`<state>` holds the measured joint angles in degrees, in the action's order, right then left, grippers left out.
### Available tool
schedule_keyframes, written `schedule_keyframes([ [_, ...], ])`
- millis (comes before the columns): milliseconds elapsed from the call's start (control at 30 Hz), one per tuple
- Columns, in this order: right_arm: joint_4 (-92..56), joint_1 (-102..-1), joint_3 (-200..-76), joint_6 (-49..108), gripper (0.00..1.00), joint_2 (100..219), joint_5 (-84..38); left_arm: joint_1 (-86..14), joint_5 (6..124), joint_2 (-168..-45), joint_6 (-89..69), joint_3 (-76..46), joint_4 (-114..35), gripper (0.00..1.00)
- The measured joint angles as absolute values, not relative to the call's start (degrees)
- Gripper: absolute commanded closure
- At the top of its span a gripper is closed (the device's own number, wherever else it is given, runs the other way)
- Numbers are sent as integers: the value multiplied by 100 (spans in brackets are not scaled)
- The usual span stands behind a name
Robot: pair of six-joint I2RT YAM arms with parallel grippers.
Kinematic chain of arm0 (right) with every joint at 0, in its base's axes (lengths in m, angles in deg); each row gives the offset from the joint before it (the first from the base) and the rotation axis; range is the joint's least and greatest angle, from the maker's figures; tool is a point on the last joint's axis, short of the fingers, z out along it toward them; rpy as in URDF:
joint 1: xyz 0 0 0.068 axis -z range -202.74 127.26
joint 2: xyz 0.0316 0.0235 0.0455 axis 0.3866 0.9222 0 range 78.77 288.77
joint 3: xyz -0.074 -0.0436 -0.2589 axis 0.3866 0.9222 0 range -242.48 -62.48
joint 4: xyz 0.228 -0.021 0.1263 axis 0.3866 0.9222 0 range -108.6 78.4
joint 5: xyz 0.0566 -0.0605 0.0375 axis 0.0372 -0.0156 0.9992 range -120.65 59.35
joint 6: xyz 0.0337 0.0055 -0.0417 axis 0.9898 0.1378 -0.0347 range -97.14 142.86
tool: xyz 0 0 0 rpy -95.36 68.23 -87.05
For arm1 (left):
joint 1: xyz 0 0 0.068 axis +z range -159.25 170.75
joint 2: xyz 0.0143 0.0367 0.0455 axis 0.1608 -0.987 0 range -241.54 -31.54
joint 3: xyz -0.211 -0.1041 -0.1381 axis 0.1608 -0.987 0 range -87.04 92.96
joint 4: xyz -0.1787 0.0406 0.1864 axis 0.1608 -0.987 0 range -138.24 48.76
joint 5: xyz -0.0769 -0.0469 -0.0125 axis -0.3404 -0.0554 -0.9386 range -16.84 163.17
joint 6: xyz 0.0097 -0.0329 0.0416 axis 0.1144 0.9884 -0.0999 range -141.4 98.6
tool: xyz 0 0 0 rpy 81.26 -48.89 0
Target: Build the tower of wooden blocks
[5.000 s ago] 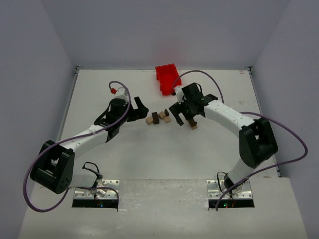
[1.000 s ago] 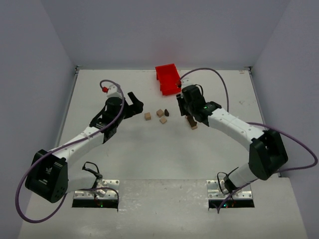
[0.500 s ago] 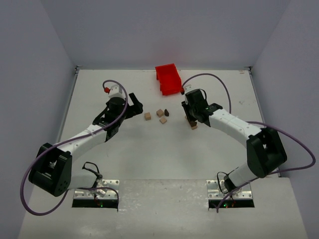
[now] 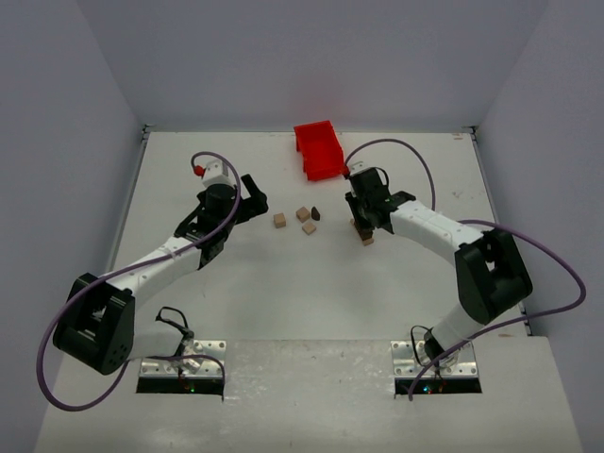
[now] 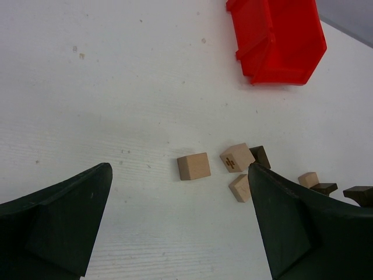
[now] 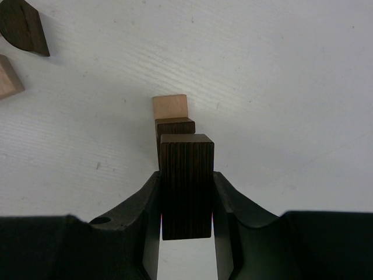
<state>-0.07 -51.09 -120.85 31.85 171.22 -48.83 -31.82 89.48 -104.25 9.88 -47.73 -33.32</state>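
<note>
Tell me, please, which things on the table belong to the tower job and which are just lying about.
For the job:
- wood block tower
- dark block, gripped in the right claw
- loose pale blocks and loose dark piece, probably stock

Lying about:
- red bin

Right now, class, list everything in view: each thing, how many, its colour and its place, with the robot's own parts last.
red plastic bin: one, red, far middle of the table.
loose tan blocks: three, pale tan, in front of the bin.
loose dark block: one, dark brown, beside the tan ones.
wood block tower: one, dark brown on pale tan, right of the loose blocks.
held block: one, dark brown, over the tower.
left jaws: one pair, black, open, left of loose blocks.
right jaws: one pair, black, shut on the held block.
</note>
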Motion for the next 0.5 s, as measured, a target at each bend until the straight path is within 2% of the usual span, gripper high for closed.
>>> schedule_keyframes([
  [500, -14, -5024, -12085, 3208, 67, 17301, -4657, -3182, 9020, -10423, 991, -4817, -3332, 0],
])
